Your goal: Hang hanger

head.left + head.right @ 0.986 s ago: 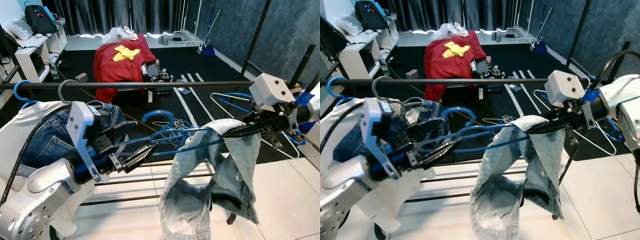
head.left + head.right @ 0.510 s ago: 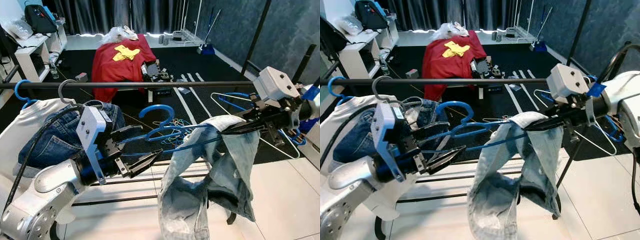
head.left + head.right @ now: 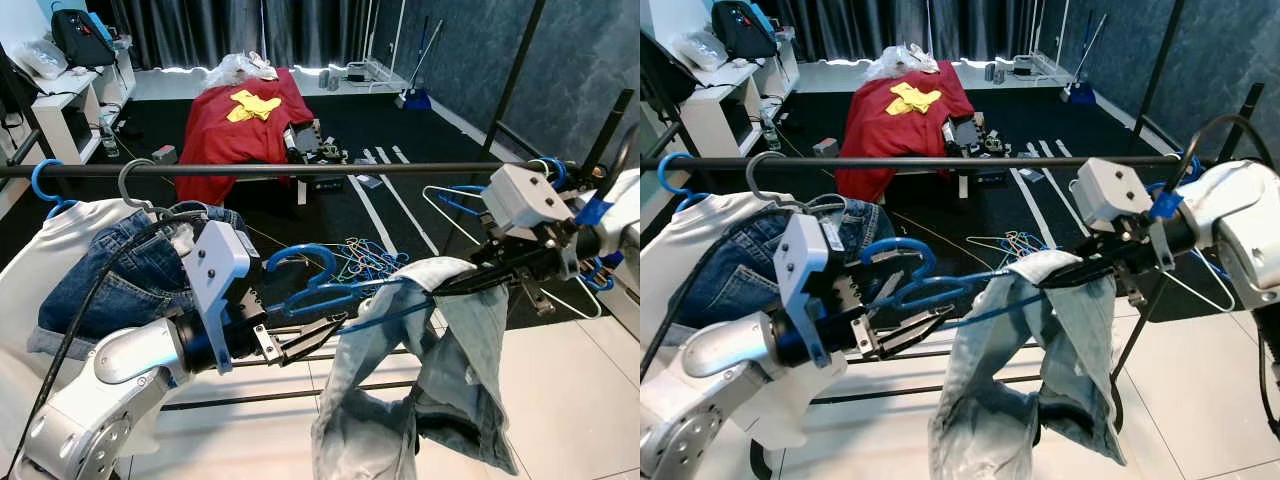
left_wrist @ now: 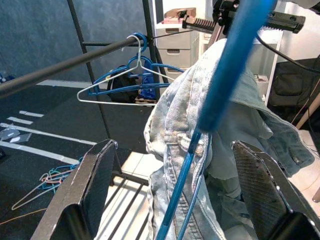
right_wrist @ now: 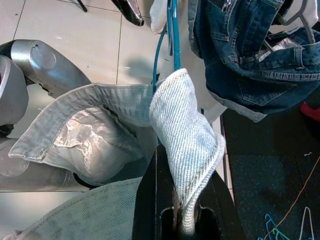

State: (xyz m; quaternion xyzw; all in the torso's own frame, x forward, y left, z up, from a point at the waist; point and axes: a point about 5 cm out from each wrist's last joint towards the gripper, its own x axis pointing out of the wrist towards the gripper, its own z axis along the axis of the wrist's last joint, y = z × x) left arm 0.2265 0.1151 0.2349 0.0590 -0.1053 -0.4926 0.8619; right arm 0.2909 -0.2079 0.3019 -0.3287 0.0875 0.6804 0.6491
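A blue hanger (image 3: 318, 296) carries light blue jeans (image 3: 440, 380) and hangs in the air below the black rail (image 3: 300, 168), its hook (image 3: 300, 252) clear of the rail. My left gripper (image 3: 315, 318) is open, its fingers (image 4: 85, 195) standing wide on either side of the hanger's neck (image 4: 220, 85). At the hanger's other end my right gripper (image 3: 465, 285) is shut on the jeans' waistband and the hanger wire under it; the right wrist view shows the denim fold (image 5: 185, 145) pinched between the black fingers.
A white shirt on a blue hanger (image 3: 40, 180) and dark denim (image 3: 130, 280) on a grey hanger hang at the rail's left end. Spare hangers (image 3: 470, 200) hang at its right end. A red cloth (image 3: 240, 125) lies over a raised object and loose hangers (image 3: 365, 255) lie on the dark floor behind.
The hanger with the jeans has dropped lower below the rail. My left gripper has shifted right, closer in around the hanger's neck. My right gripper has come down with its end.
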